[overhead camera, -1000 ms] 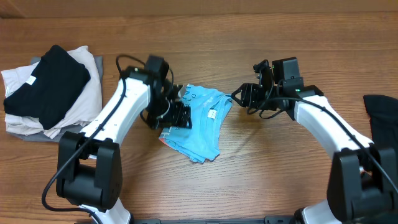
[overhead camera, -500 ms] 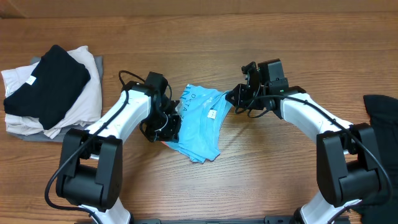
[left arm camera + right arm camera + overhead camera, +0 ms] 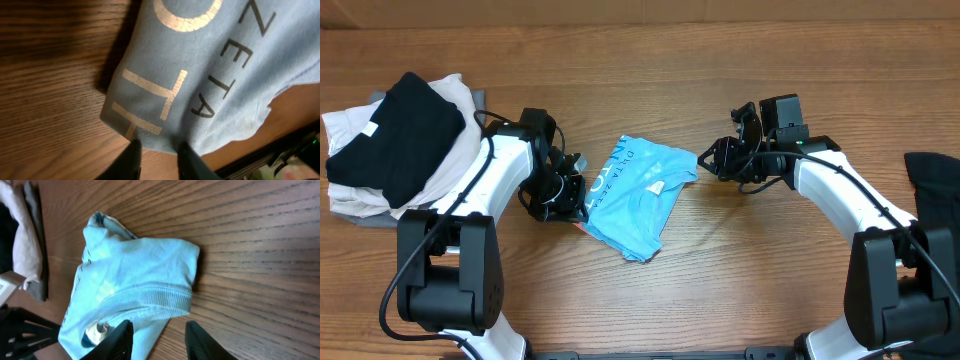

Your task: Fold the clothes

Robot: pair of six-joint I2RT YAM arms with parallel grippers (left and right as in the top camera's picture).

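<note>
Wood-grain counter (image 3: 720, 290) seen from overhead, with the blue T-shirt (image 3: 638, 195) lying roughly flat in the middle, white lettering up. Off to the left is a pile: a black garment (image 3: 395, 135) on top of a white garment (image 3: 455, 150), well apart from the shirt, and the left arm reaches along right beside it. Another dark garment (image 3: 932, 180) pokes in at the right edge. The left claw (image 3: 572, 195) sits just beside the shirt's left edge, and the right claw (image 3: 710, 160) just beside its upper right corner. Compared with half a second ago, both have backed off. The left one was over the shirt's edge and the right one was on the corner, and now both are off the cloth. The shirt also lies smoother, with more lettering showing.

Left wrist view: the blue T-shirt (image 3: 200, 75) fills most of the frame, with big pale letters plus smaller dark ones, and bare counter (image 3: 50, 100) on the left. The left claw (image 3: 160, 161) has its fingers (image 3: 131, 160) a bit apart, tips right at the shirt's edge, nothing pinched between them.

Right wrist view: the blue T-shirt (image 3: 135, 275) is bunched on the counter (image 3: 260, 255), its ribbed band nearest the camera with a small tag (image 3: 97, 330) next to it. The right claw (image 3: 157, 337) is spread apart too, and empty. The white garment (image 3: 22, 235) shows at the top left.
</note>
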